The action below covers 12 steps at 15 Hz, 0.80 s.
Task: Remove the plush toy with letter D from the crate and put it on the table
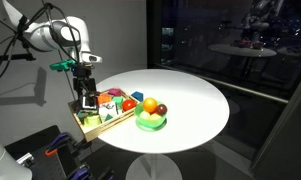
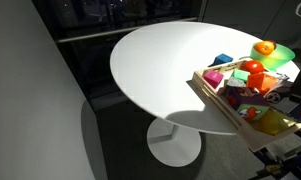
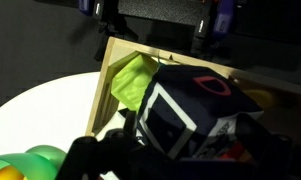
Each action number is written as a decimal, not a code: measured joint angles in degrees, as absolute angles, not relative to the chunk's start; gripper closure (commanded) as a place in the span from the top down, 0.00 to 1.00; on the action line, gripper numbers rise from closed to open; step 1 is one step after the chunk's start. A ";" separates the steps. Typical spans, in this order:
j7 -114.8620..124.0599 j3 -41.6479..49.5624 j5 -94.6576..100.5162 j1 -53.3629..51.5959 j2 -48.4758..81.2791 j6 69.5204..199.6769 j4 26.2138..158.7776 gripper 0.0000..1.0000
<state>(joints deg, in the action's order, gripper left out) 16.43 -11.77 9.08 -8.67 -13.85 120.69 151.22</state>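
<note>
The plush toy with letter D is a black cube with a white-framed letter on one side and a red mark on top. In the wrist view it fills the space between my dark gripper fingers, which are wide open. It sits tilted over the wooden crate. In an exterior view my gripper is at the crate, at the table's edge, with the dark toy under it. In an exterior view the crate shows, but the gripper is hidden.
A yellow-green plush lies in the crate's corner, and red and pink toys lie with it. A green bowl of fruit stands beside the crate on the white round table.
</note>
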 measured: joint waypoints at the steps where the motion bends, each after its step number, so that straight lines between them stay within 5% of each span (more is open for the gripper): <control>1: 16.43 -11.65 9.08 -8.61 -13.54 120.69 151.15 0.74; 7: 16.41 -11.29 9.08 -8.43 -12.20 120.69 150.32 0.27; 12: 15.68 -10.38 8.87 -8.28 -12.32 120.44 149.04 0.02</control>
